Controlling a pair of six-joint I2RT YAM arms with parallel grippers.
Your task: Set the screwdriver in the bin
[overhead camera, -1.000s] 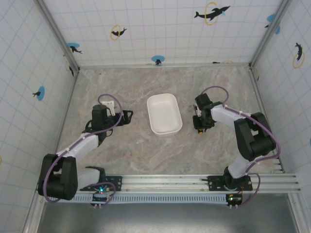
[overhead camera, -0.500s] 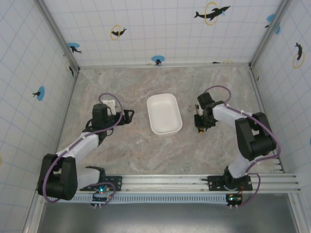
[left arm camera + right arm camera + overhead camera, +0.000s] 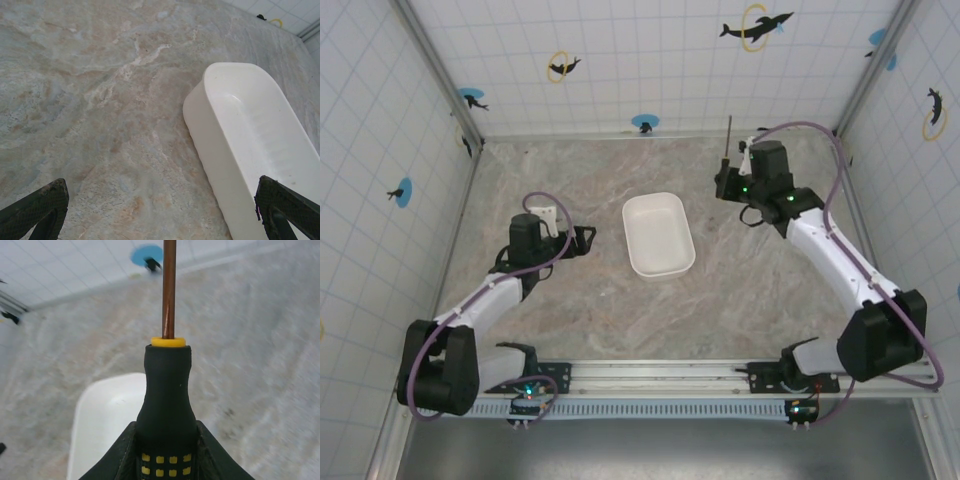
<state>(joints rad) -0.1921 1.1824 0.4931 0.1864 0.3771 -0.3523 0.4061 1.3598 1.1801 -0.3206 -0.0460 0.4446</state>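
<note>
Top view: my right tool (image 3: 729, 182), clamped on the slim black-and-yellow-handled screwdriver (image 3: 728, 140), hung beyond the far right corner of the shallow white plastic bin (image 3: 658, 235), with bare marble bench (image 3: 620, 310) between. Left wrist: the left tool (image 3: 157, 210), spread open, lay near the bin's left wall; I judged an overshoot could strike it. Right wrist: early release would miss the rim.

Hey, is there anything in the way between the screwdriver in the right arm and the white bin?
Nothing visible does. The right end effector holds the screwdriver by its handle, back and right of the bin, with bare tabletop between them. The left end effector sits on the bin's left side.
</note>
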